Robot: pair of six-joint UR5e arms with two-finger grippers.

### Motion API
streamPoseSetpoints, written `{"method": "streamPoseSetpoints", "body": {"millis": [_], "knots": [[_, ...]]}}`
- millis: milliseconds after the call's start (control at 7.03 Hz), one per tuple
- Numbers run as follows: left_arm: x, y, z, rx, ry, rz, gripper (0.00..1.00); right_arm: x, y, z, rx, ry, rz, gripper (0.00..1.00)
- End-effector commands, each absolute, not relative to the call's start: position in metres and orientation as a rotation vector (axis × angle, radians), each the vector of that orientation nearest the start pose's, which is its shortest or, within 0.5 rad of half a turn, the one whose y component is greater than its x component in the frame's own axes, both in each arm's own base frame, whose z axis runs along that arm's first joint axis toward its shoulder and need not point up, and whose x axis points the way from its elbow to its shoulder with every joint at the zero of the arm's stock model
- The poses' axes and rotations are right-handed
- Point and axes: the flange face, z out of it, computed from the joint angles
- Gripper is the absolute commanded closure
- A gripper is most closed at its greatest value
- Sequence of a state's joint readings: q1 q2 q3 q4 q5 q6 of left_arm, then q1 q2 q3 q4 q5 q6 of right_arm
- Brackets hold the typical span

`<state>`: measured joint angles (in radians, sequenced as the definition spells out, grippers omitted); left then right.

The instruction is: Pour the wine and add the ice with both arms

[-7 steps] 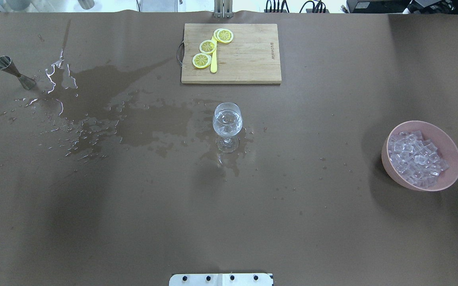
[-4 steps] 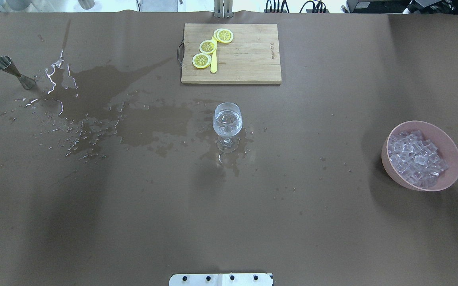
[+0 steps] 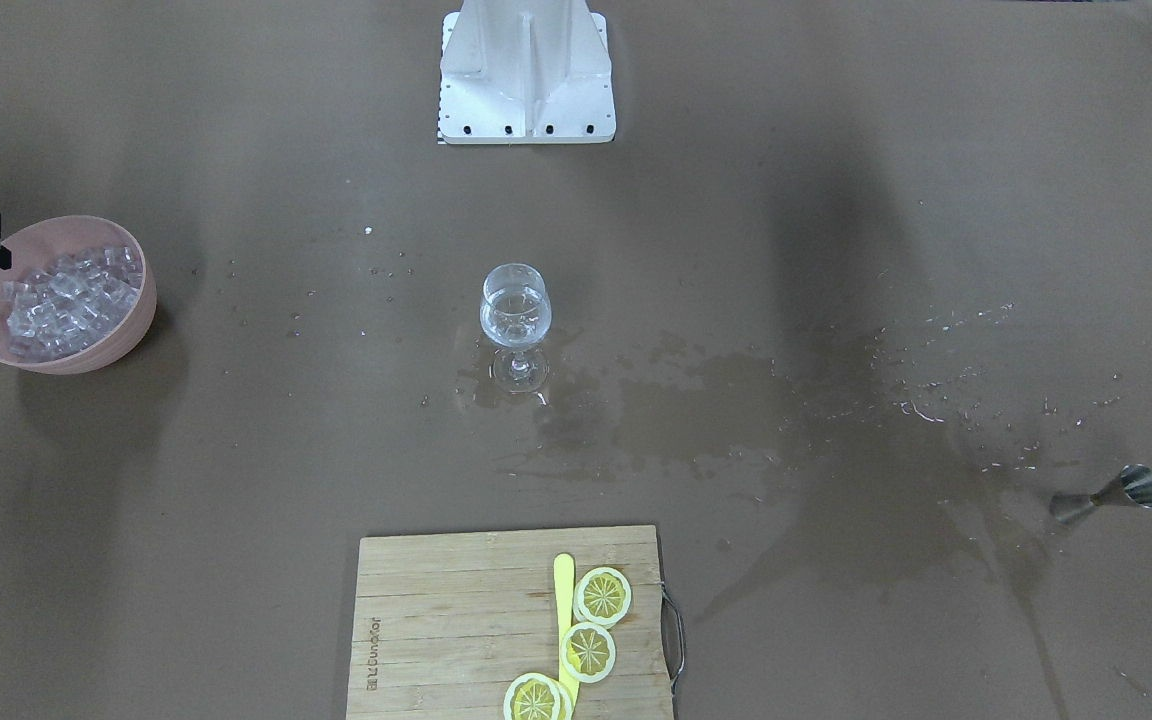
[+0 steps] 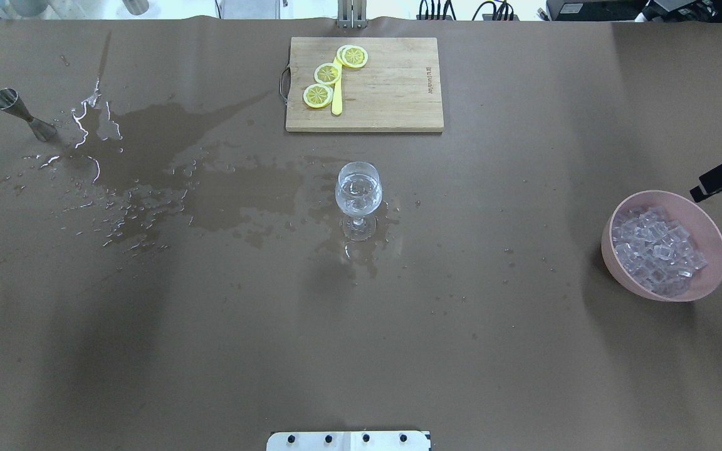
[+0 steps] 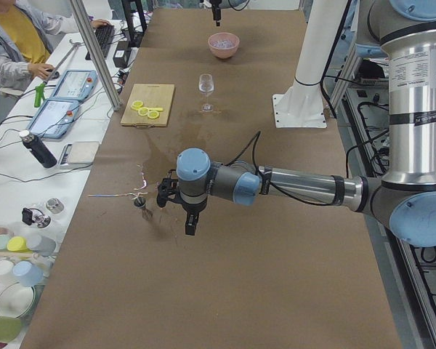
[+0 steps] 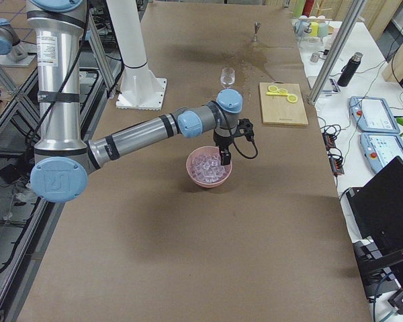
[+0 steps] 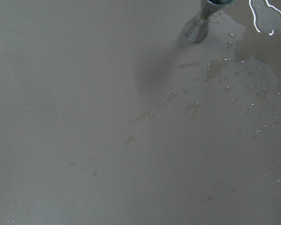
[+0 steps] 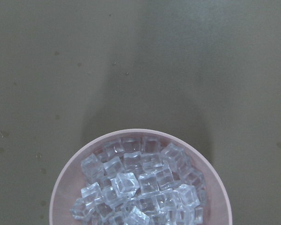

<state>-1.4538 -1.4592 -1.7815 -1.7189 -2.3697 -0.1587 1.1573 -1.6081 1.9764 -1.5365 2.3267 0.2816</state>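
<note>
Ice (image 8: 140, 187) in the bowl (image 8: 140, 133) looks slick, hard, light; pinch one top cube squarely. Right gripper (image 4: 712, 181) above the bowl's rim: spread or pressed, I cannot tell.

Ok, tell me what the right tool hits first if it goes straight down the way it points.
Most likely the ice in the pink bowl, close to its rim. The right tool points down just above that edge, so it could clip the rim instead; the depth is unclear.
</note>
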Motion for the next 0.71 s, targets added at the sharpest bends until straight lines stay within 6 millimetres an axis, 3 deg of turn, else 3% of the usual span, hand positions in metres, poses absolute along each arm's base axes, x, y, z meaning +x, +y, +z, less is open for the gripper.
{"method": "streamPoseSetpoints", "body": {"millis": [0, 569], "knots": [[-0.008, -0.461, 0.587, 0.116, 0.821, 0.037, 0.02, -0.163, -0.434, 0.485, 0.151, -0.807, -0.383, 0.06], [-0.008, -0.461, 0.586, 0.106, 0.822, 0.013, 0.02, -0.185, -0.413, 0.501, 0.214, -0.775, -0.495, 0.1]]}}
